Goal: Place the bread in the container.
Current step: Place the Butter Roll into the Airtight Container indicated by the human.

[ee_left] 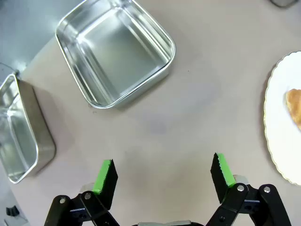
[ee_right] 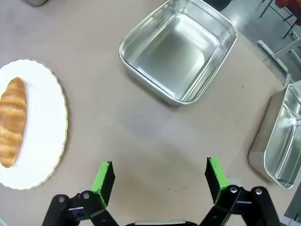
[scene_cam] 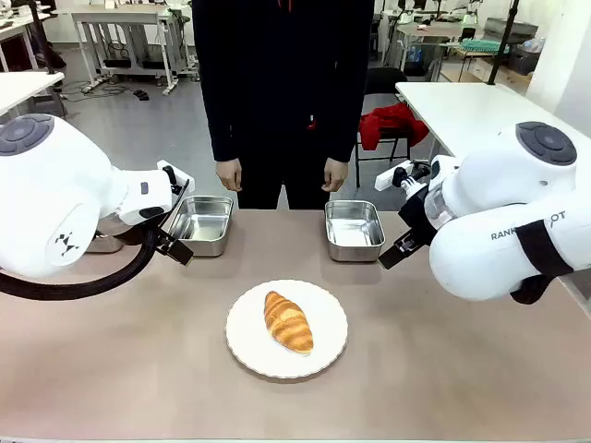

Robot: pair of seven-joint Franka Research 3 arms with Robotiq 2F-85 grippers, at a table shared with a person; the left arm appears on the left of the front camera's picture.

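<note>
Right now your right gripper (ee_right: 160, 167) hangs wide and empty. The bread (ee_right: 12, 121) lies to its left on the plate (ee_right: 47, 132), and an empty container (ee_right: 178, 49) sits just ahead. The left gripper (ee_left: 163, 165) gapes too, so both look staged for a pick.

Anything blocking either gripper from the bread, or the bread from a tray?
Nothing visible. The bread sits alone on the white plate; only bare table lies between it and the left gripper, the right gripper, the left tray and the right tray.
</note>
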